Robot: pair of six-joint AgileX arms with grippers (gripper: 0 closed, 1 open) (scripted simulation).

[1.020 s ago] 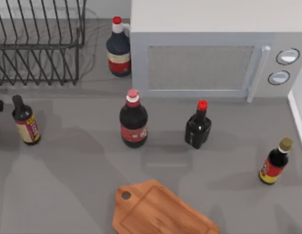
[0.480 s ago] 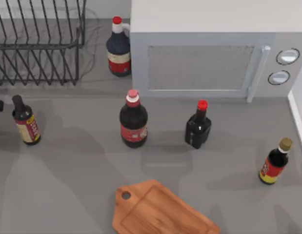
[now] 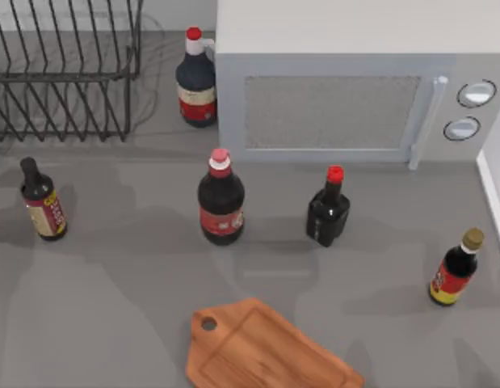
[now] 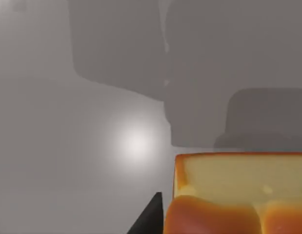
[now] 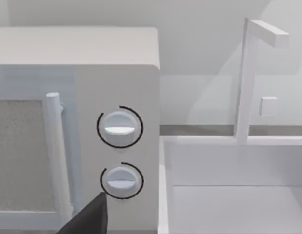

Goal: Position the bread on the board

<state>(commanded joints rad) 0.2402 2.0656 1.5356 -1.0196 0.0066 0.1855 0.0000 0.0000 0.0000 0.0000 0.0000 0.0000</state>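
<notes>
Bread (image 4: pixel 238 195) sat right under my left wrist camera, a loaf with a pale cut face and an orange-brown crust, resting on the grey table (image 3: pixel 112 323). One dark fingertip (image 4: pixel 148 219) of my left gripper stood just beside its end. I could not tell whether my left fingers were spread or pinching the loaf, because I could see just that one tip. I judged the loaf to lie off to the left, beyond what the top view took in.

Board (image 3: pixel 266 347) lay at the near edge of the table, middle to right, turned at a slant with its handle hole toward the left, and nothing lay on it.

My worry was the grip. If my fingers closed on the soft crust near one end, the loaf might tip or slide out as I lifted it. The carry would run left to right along the near side. The bottle (image 3: pixel 41 202) at the left and the bottle (image 3: pixel 220 202) farther in stood close enough to that path that a low swing could knock one over. Setting down on the slanted board, the loaf might end half off its edge.

My right gripper (image 5: pixel 87 219) was parked at the right, facing the microwave (image 5: pixel 77 122) knobs and the sink (image 5: pixel 229 185). I could see one dark finger of it, so I could not tell its state either.
</notes>
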